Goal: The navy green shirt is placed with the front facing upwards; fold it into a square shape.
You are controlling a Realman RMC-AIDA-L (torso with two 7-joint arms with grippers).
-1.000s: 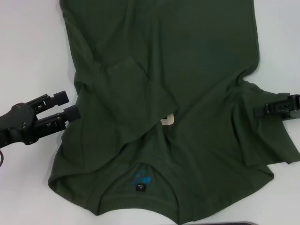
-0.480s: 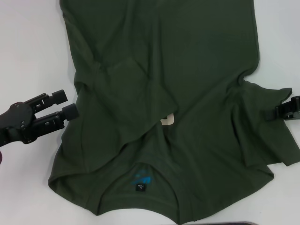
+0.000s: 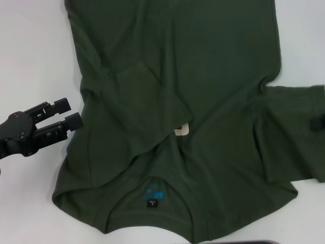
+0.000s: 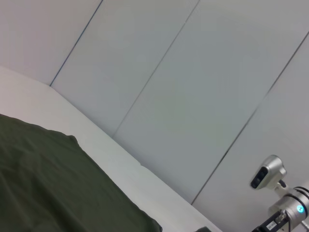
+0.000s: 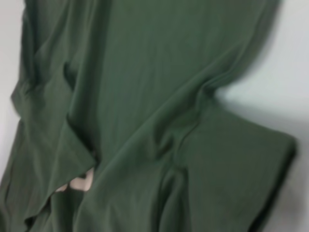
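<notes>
The navy green shirt (image 3: 203,76) lies spread on the white table (image 3: 30,51), collar toward me, with its black neck tag (image 3: 152,202) showing. Its left sleeve (image 3: 142,96) lies folded over the body, and a bit of cream lettering (image 3: 181,129) peeks out beside it. The right sleeve (image 3: 292,137) lies spread to the right; it also shows in the right wrist view (image 5: 231,164). My left gripper (image 3: 69,113) is open and empty, just left of the shirt's edge. Only a dark sliver of my right gripper (image 3: 320,124) shows at the frame's right edge, over the sleeve.
Bare white table (image 3: 299,40) shows on both sides of the shirt. The left wrist view shows the shirt's edge (image 4: 48,179), the table's far edge and a grey panelled wall (image 4: 193,96). A dark object's rim (image 3: 254,242) sits at the near edge.
My right gripper has moved right, almost out of the head view, and the right sleeve now lies spread farther right. My left gripper has drawn back slightly from the shirt.
</notes>
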